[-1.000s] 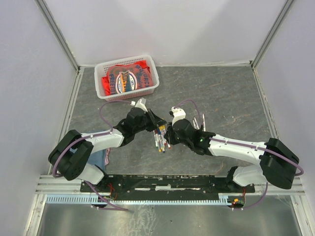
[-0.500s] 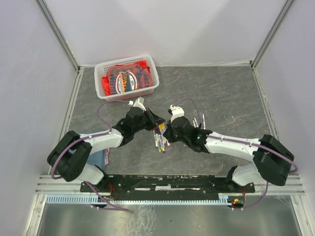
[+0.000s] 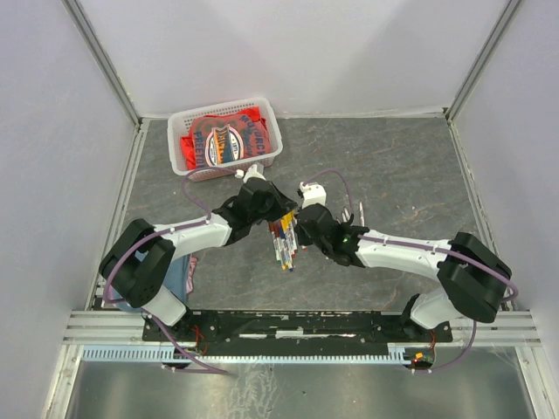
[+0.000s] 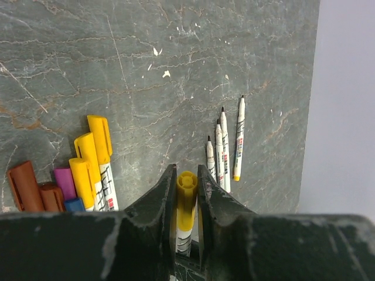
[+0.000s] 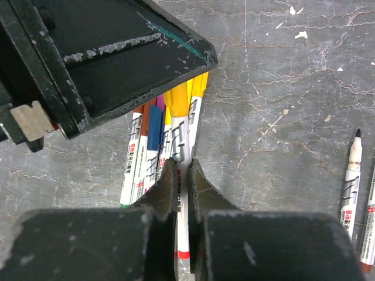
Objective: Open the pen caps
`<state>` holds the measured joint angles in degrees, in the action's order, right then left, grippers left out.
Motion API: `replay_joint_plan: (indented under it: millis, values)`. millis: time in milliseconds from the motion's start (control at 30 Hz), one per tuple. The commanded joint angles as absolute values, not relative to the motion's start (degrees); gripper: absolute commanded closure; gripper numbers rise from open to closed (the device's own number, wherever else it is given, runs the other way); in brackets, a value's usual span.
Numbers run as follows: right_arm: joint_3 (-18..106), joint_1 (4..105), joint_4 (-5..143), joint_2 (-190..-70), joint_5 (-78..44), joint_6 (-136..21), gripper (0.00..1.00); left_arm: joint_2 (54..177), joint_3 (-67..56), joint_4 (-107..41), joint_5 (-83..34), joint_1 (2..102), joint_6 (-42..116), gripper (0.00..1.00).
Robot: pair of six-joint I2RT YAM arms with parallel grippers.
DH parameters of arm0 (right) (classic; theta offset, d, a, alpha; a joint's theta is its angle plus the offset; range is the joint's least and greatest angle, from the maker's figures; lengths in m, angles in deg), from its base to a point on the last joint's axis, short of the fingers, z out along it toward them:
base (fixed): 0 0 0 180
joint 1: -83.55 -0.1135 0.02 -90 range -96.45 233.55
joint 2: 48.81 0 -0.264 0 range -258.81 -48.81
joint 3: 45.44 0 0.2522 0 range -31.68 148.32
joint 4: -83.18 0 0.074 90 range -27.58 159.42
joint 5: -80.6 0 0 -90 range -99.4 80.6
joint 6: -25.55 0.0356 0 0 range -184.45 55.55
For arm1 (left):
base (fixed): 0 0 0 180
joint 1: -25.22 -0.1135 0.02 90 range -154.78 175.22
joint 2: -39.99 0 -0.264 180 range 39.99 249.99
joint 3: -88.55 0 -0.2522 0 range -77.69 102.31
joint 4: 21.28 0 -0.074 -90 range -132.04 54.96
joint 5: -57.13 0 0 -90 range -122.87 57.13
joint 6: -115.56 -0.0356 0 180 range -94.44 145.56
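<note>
Now slightly rearward, left fingers [image 4: 160,202] pinch yellow cap [image 4: 186,198], right fingers [image 5: 165,188] barrel [image 5: 183,229].

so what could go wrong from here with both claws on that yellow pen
1. The right claw pinches only the thin white barrel, which could slide out when pulled.
2. The left claw, shut on the yellow cap, sits right against the right claw, so a skewed pull might knock them together.
3. The capped pens lie close by on the table; a dropped cap could land among them.
</note>
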<state>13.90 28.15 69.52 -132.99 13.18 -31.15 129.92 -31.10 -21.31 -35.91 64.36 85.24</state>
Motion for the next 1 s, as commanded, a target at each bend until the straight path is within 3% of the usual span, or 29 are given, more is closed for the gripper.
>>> replay_joint_plan:
  millis: [0,300,533,800,967]
  values:
    - [10.69,27.33,63.69,-131.21,12.69,-30.87,0.99,128.48,-28.14,-13.57,-44.16,62.13,83.65,0.97]
    - [-0.11,33.15,79.76,-121.42,-2.51,-26.42,0.99,125.22,-41.39,3.79,-32.67,53.51,88.26,0.97]
    - [-2.23,35.12,82.03,-119.64,-4.5,-25.89,0.99,124.25,-43.3,5.39,-30.45,51.82,88.03,0.97]
    - [4.23,35.16,67.44,-121.8,7.53,-29.84,0.99,123.64,-32.82,-26.3,-38.98,51.8,73.57,0.97]
    - [7.93,35.57,63.35,-126.08,12.66,-30.76,0.99,127.27,-27.89,-36.91,-42.82,51.83,66.28,0.97]
